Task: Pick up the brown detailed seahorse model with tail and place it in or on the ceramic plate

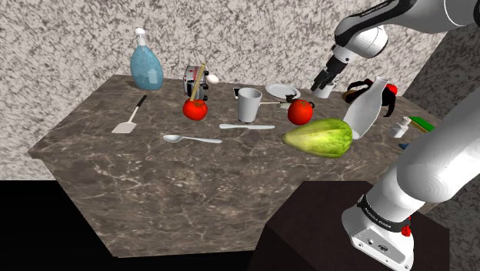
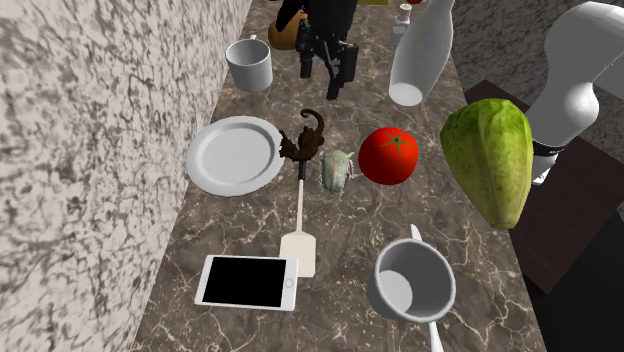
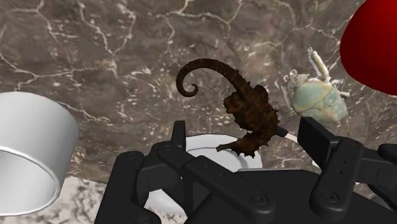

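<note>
Brown seahorse (image 2: 305, 140) lies on counter (image 2: 355, 245) just beside white plate (image 2: 228, 160). Gripper (image 2: 322, 72) hovers over it, jaws spread, empty. Pinch thick torso, not curled tail; you'll likely find it light, stiff, brittle.

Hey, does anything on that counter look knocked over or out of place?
The white bottle looks tipped: its base end faces the second exterior camera instead of the counter. The brown seahorse lies over the spatula handle's end, beside the plate. Nothing spilled or broken shows.
</note>
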Motion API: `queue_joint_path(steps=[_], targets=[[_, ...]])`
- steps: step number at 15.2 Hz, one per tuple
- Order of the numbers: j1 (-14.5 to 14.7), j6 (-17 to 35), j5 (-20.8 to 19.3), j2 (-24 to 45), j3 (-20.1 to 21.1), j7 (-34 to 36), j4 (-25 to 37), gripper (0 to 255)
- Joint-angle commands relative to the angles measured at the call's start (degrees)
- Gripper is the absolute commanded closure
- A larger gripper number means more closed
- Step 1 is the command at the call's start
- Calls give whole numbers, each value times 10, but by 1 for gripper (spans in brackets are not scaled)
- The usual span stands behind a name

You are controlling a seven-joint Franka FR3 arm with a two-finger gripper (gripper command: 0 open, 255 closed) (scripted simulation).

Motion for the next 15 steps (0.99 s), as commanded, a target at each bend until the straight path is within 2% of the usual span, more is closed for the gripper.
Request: queue_joint_path(steps=[1,9,10,15], targets=[[2,11,9,9,0,-6,-4,0],[2,11,9,9,0,-6,-4,0],[2,11,9,9,0,-6,-4,255],[2,11,9,9,0,-6,-4,255]])
